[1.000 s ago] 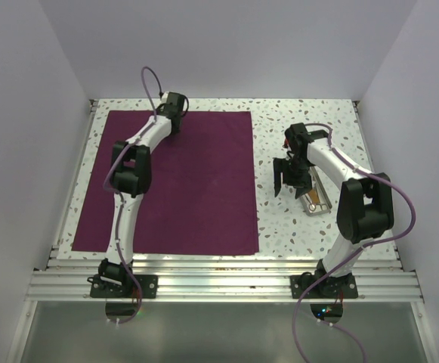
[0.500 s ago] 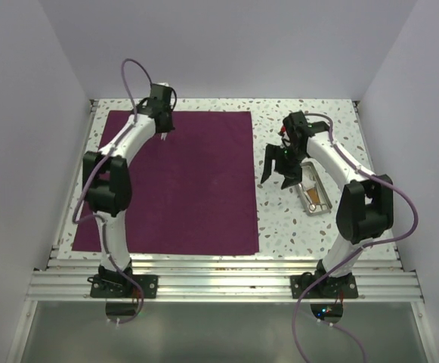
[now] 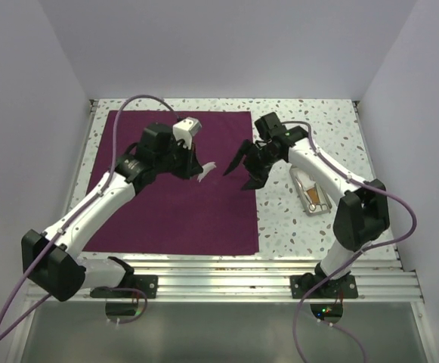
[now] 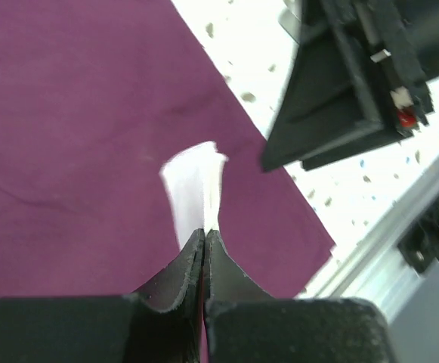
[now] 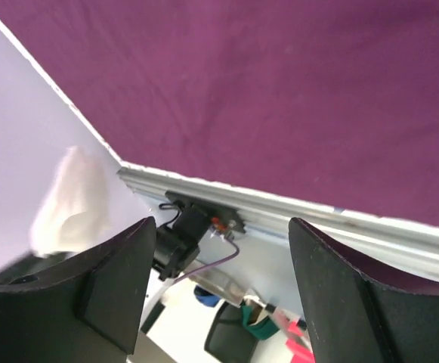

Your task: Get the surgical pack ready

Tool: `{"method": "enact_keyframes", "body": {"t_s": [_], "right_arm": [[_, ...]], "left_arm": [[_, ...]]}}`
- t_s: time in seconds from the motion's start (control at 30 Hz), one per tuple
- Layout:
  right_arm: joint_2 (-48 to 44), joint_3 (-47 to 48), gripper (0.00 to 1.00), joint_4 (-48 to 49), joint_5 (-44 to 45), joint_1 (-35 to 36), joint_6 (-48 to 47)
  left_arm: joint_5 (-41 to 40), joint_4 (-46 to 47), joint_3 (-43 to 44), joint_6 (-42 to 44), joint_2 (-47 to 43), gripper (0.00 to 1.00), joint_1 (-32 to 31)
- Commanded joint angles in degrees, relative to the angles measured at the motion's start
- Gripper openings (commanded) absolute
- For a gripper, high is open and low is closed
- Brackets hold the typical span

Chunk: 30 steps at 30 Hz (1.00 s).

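Note:
The surgical pack (image 3: 174, 197) is a deep purple sheet lying flat on the left half of the table; it also fills much of the left wrist view (image 4: 75, 113) and the right wrist view (image 5: 279, 83). My left gripper (image 3: 202, 172) hovers over the sheet's middle right, shut on a small white piece of soft material (image 4: 195, 185) that sticks out past the fingertips (image 4: 205, 233). My right gripper (image 3: 245, 169) is open and empty at the sheet's right edge, facing the left gripper. Its black finger (image 4: 340, 98) shows close by in the left wrist view. The white piece is a blur in the right wrist view (image 5: 72, 204).
A small metal tray (image 3: 311, 190) holding an orange-tipped thing lies on the speckled tabletop right of the right gripper. An aluminium rail (image 3: 219, 265) runs along the near edge. Walls enclose the table at the left, back and right.
My left arm has swung from the sheet's far edge to its middle, with the white piece now showing in its jaws. My right gripper has moved left from the tray to the sheet's edge.

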Motion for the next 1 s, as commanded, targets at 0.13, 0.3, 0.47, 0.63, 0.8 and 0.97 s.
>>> {"method": "enact_keyframes", "body": {"t_s": [0.13, 0.3, 0.47, 0.63, 0.8, 0.97], "right_arm": [[-10.59, 0.3, 0.73, -1.17, 7.02, 4.61, 15.9], [-9.8, 2.15, 0.73, -2.84, 8.6, 8.21, 18.45], [-9.62, 0.57, 0.7, -0.84, 8.87, 11.2, 21.44], [-8.31, 0.65, 0.68, -0.56, 9.22, 12.26, 22.06], [-7.51, -0.22, 0.65, 0.32, 8.87, 12.87, 22.76], [-6.64, -0.31, 0.56, 0.67, 8.43, 12.96, 23.12]], "left_arm": [[4.58, 2.01, -5.34, -1.98, -6.67, 0.0, -4.36], [3.88, 1.93, -5.78, -1.98, -7.72, 0.0, -6.03], [3.27, 2.28, -5.52, -2.24, -8.25, 0.0, -7.34], [2.91, 2.28, -5.52, -2.42, -8.42, 0.0, -9.27], [2.39, 2.45, -5.61, -2.33, -8.34, 0.0, -10.86], [2.21, 2.89, -5.52, -2.24, -7.72, 0.0, -12.0]]}}
